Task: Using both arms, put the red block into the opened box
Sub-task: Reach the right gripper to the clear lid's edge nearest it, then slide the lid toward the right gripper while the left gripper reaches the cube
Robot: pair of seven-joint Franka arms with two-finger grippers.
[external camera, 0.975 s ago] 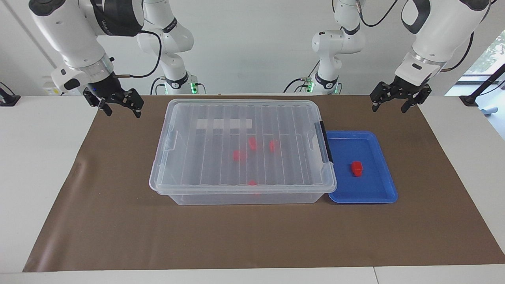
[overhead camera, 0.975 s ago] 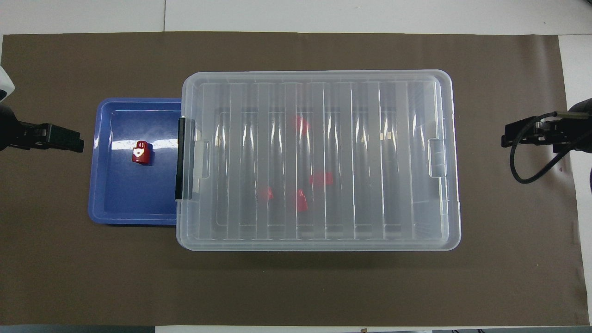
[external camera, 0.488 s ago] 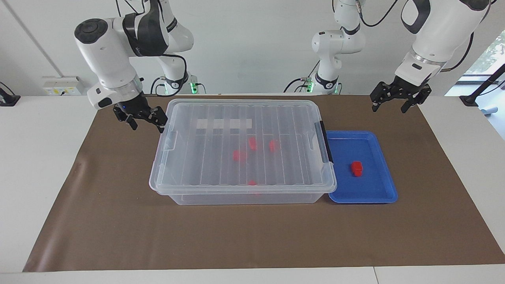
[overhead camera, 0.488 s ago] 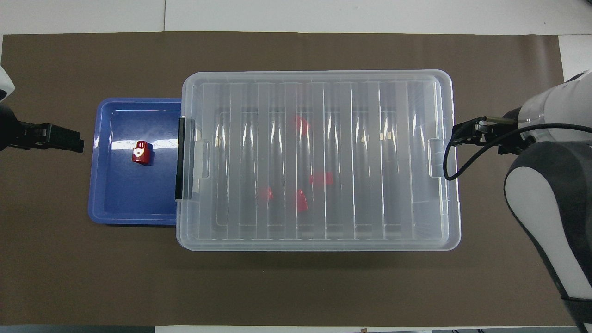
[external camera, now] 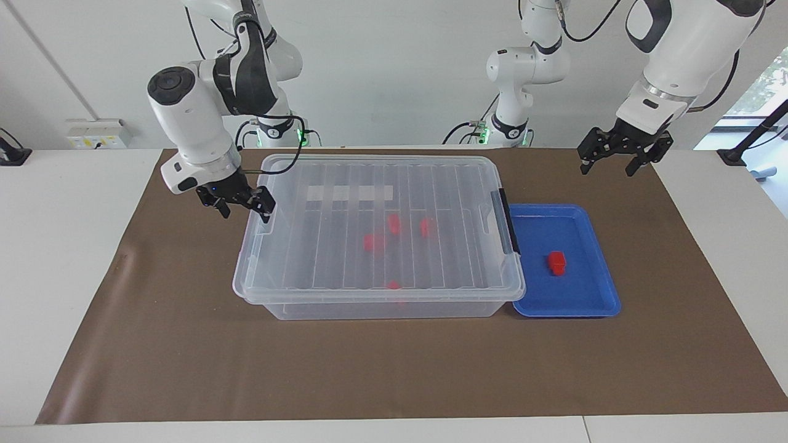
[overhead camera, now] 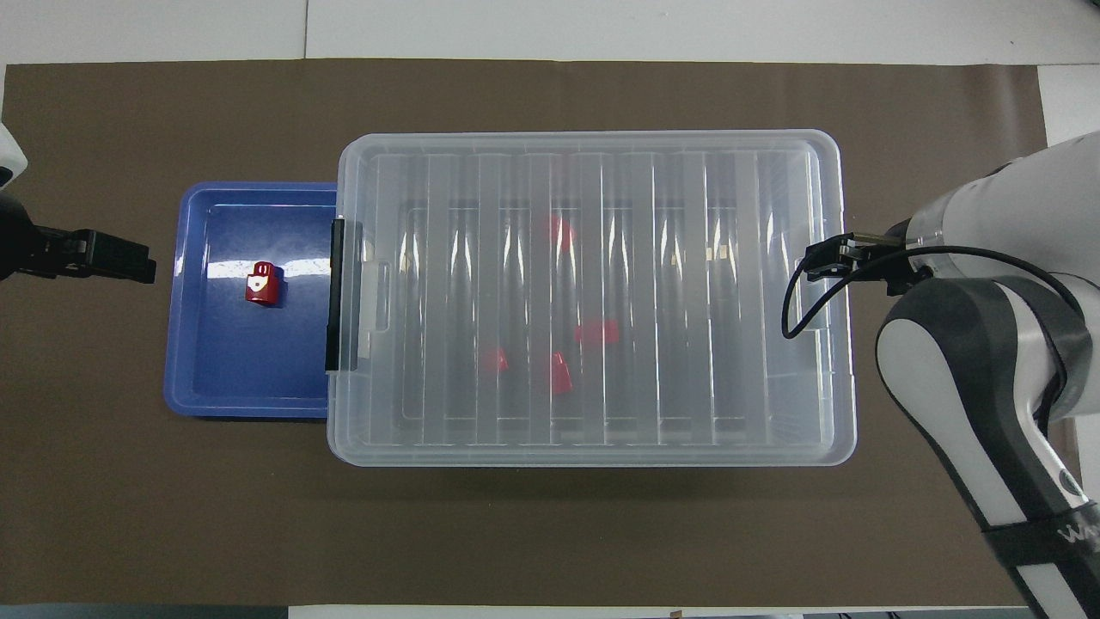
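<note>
There are two arms, one box, one blue tray and five red blocks in all. Four red blocks lie inside the box, seen through its closed ribbed lid: three near the middle and one at the wall toward the table edge farthest from the robots. The fifth, the red block of the task, lies alone in the middle of the blue tray. The tray touches the box end that has the dark latch handle, toward the left arm's end of the table. All stand on a brown mat.

The left gripper hangs over the mat near the middle of its edge at the left arm's end, well apart from the red block; its jaws stand wide open and hold nothing. The right gripper is over the box rim at the right arm's end, by the recessed grip of the lid, jaws also open and empty. The whole box is between it and the red block.
</note>
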